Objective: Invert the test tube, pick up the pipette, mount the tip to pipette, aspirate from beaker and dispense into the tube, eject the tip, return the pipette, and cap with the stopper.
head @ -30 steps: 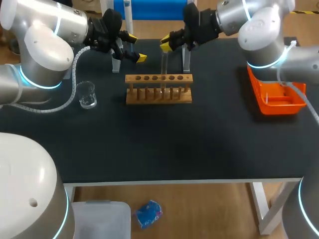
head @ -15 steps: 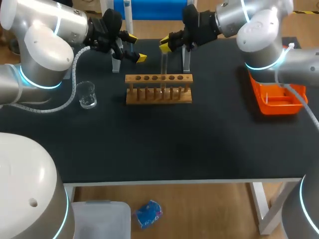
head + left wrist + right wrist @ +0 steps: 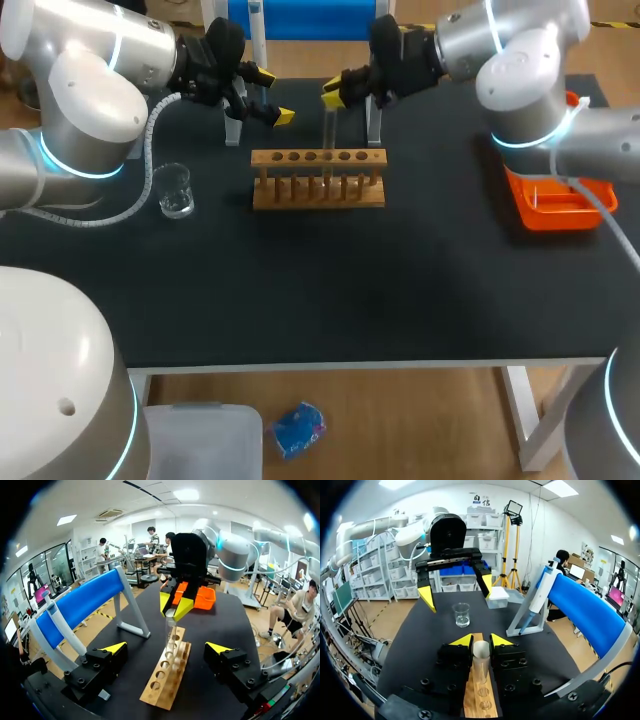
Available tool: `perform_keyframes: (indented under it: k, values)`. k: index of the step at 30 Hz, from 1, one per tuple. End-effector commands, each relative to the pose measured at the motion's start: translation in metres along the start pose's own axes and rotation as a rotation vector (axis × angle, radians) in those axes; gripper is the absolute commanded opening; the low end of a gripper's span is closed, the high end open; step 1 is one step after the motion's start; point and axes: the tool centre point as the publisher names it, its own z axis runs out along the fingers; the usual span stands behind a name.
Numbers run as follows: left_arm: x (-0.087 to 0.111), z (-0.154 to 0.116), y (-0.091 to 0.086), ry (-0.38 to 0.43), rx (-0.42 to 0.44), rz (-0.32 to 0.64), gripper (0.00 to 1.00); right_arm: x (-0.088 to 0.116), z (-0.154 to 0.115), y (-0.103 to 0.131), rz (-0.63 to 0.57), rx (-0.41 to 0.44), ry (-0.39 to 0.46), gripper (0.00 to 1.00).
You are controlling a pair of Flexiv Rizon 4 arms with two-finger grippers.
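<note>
A clear test tube (image 3: pixel 328 140) stands upright over the wooden rack (image 3: pixel 318 190), and my right gripper (image 3: pixel 333 92) is shut on its upper end. In the right wrist view the tube (image 3: pixel 481 662) sits between both yellow tips of that gripper (image 3: pixel 481 641), with the rack (image 3: pixel 481 700) below. My left gripper (image 3: pixel 272 95) hangs open at the back left, facing the tube. In its own view the left gripper (image 3: pixel 166 647) frames the tube (image 3: pixel 169 635) and the right gripper (image 3: pixel 176 605). The pipette (image 3: pixel 540 597) hangs on the blue stand (image 3: pixel 590 610). The glass beaker (image 3: pixel 175 190) stands left of the rack.
An orange tray (image 3: pixel 555 195) lies at the right side of the table under my right arm. The stand's legs (image 3: pixel 374 120) rise just behind the rack. A white box (image 3: pixel 497 597) sits beyond the beaker (image 3: pixel 461 614). The front half of the black table (image 3: pixel 330 290) is bare.
My right arm's elbow has shifted a little toward the front, while its gripper and the tube stay almost in place. The left arm has not moved.
</note>
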Motion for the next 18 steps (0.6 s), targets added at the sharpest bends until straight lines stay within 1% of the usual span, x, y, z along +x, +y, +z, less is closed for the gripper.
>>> perform_keyframes:
  k: [1,6,7,8,9,10,11,12,13,18]
  values:
    - [-0.001,-0.001,0.0,0.004,-0.002,0.0,1.0,0.001,0.004,-0.009,0.002,-0.007,0.002,0.0]
    - [-0.001,-0.001,0.0,0.004,-0.002,0.0,1.0,0.001,0.005,-0.01,-0.003,-0.015,0.008,0.0]
    - [-0.001,-0.001,0.0,0.004,-0.002,0.0,1.0,0.001,0.004,-0.008,-0.004,-0.019,0.007,0.24]
    - [-0.001,-0.001,0.0,0.004,-0.002,0.0,1.0,0.001,0.003,-0.007,-0.005,-0.02,0.007,0.31]
    - [-0.001,-0.001,0.0,0.004,-0.002,0.0,1.0,0.0,0.002,-0.006,-0.013,-0.022,0.004,0.33]
    - [-0.001,-0.001,0.0,0.004,-0.002,0.0,1.0,0.001,0.001,-0.004,-0.021,-0.022,0.005,0.41]
    - [-0.001,-0.001,0.0,0.004,-0.002,0.0,1.0,0.001,0.0,-0.003,-0.025,-0.023,0.003,0.65]
    - [-0.001,-0.001,0.0,0.004,-0.002,0.0,1.0,0.001,0.0,-0.001,-0.029,-0.023,0.001,0.98]
    - [-0.001,-0.001,0.0,0.004,-0.002,0.0,1.0,0.002,-0.001,0.0,-0.035,-0.025,0.002,1.0]
    - [-0.001,-0.001,0.0,0.004,-0.002,0.0,1.0,0.002,-0.006,0.007,-0.047,-0.045,-0.005,1.0]
